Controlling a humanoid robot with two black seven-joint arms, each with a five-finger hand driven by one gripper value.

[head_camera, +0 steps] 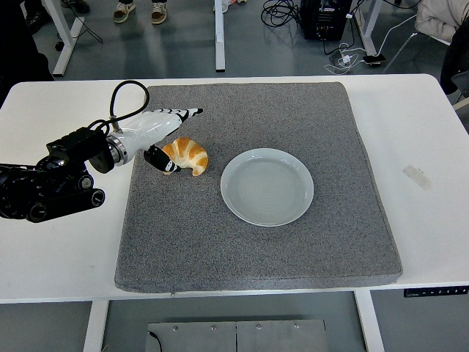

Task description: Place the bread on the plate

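Looking from the white desk's (66, 257) near edge across the grey felt mat (256, 242), we see the round pale grey plate (267, 187), bare, near the middle. Left of it, apart, lies the golden croissant-shaped bread (187, 155) on the mat. Our left hand (163, 138) is partly open: the dark thumb touches the bread's left end, while white fingers (183, 114) stretch above it. Whether it grips, we cannot tell.

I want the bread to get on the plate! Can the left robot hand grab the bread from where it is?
Probably yes. The left robot hand is right beside the bread, its thumb at the bread's left end and fingers stretched above it. Nothing lies between them on the grey mat, and the plate sits empty nearby.
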